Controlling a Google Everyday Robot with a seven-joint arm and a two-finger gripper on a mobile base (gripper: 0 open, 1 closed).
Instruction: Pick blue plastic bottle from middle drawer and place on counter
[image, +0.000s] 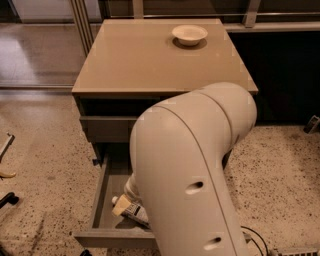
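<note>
The blue plastic bottle (134, 213) lies on its side on the floor of the open middle drawer (111, 186), white cap pointing left; only its left part shows past my arm. My gripper (122, 206) is down inside the drawer, right at the bottle's cap end and touching or just above it. My big white arm (190, 175) hides the right half of the drawer and the rest of the bottle. The beige counter (145, 57) tops the grey cabinet above the drawer.
A small white bowl (189, 34) stands at the counter's back right. A shut upper drawer front (105, 127) sits above the open one. Speckled floor surrounds the cabinet. Dark objects lie at the far left floor edge (6, 150), cables at the bottom right (255, 242).
</note>
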